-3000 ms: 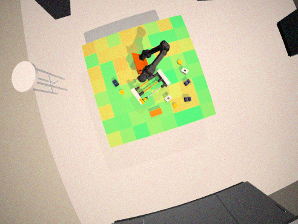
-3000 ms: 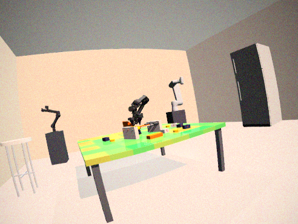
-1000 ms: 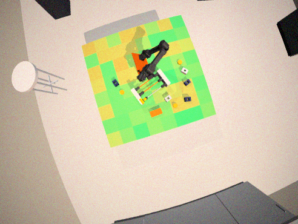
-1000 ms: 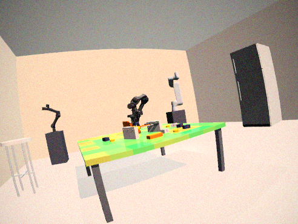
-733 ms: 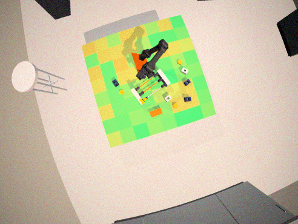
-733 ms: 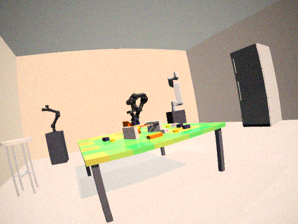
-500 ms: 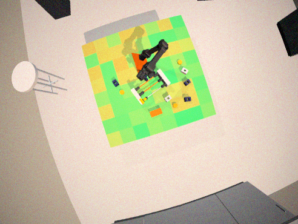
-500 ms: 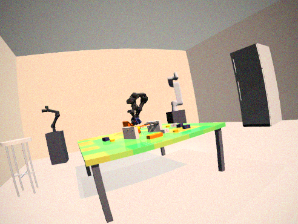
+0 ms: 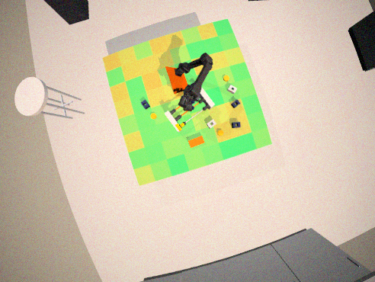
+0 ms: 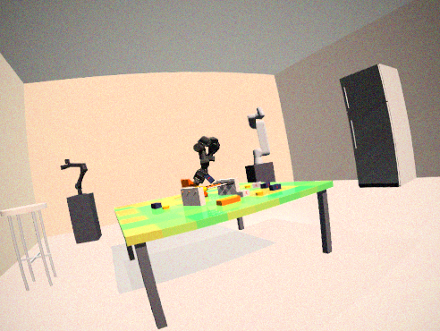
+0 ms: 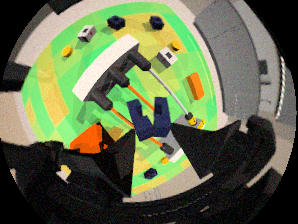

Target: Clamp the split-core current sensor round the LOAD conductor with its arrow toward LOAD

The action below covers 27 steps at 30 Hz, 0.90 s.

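My gripper point(image 11: 153, 128) point(image 9: 184, 102) point(image 10: 201, 177) is shut on the dark blue split-core sensor point(image 11: 150, 116), whose two jaws stand apart in a V. It holds the sensor over the conductor rig. The rig has a far white end bar point(image 11: 107, 66) point(image 9: 206, 97) and a near one point(image 9: 171, 120), with three conductors between them: two orange ones point(image 11: 143, 112) and a pale one point(image 11: 169, 92) point(image 9: 194, 117). A small yellow piece point(image 11: 193, 123) point(image 9: 182, 124) sits at the near end of the pale conductor. I cannot read any LOAD marking or the sensor's arrow. The arm hides the sensor in the top view.
On the green and yellow table point(image 9: 160, 160) point(image 10: 179, 221) lie an orange block point(image 9: 196, 141) point(image 11: 193, 84), an orange plate point(image 9: 176, 79), small dark blue pieces point(image 9: 145, 104) point(image 9: 235, 124), white boxes point(image 9: 232, 88) point(image 9: 210, 123) and yellow discs point(image 9: 153, 115) point(image 9: 225, 78).
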Available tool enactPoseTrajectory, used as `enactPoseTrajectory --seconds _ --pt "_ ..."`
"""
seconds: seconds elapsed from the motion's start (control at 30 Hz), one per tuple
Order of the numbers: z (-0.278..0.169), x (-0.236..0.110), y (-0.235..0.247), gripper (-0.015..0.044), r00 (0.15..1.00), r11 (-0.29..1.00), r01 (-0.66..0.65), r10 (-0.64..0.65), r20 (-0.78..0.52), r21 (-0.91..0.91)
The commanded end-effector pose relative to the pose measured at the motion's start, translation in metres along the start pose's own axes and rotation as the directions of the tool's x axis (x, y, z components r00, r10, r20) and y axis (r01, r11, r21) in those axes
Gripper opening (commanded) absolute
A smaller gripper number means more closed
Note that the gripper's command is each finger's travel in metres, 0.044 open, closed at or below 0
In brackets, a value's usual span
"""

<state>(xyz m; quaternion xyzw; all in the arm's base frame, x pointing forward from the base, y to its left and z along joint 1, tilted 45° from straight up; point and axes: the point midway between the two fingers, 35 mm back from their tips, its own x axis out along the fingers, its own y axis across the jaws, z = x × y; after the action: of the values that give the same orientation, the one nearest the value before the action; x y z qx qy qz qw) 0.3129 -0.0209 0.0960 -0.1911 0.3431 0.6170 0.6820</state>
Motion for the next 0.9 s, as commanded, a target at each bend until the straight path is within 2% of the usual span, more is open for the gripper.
enactPoseTrajectory --seconds 0.0,0.37,0.87 --pt "0.013 0.002 -0.016 0.0000 0.999 0.983 0.033 -0.029 0.027 -0.180" --pt "0.055 0.014 -0.048 0.0000 0.991 0.757 0.126 -0.070 0.112 -0.641" --pt "0.057 0.031 -0.051 0.0000 0.991 0.751 0.127 -0.071 0.112 -0.648"
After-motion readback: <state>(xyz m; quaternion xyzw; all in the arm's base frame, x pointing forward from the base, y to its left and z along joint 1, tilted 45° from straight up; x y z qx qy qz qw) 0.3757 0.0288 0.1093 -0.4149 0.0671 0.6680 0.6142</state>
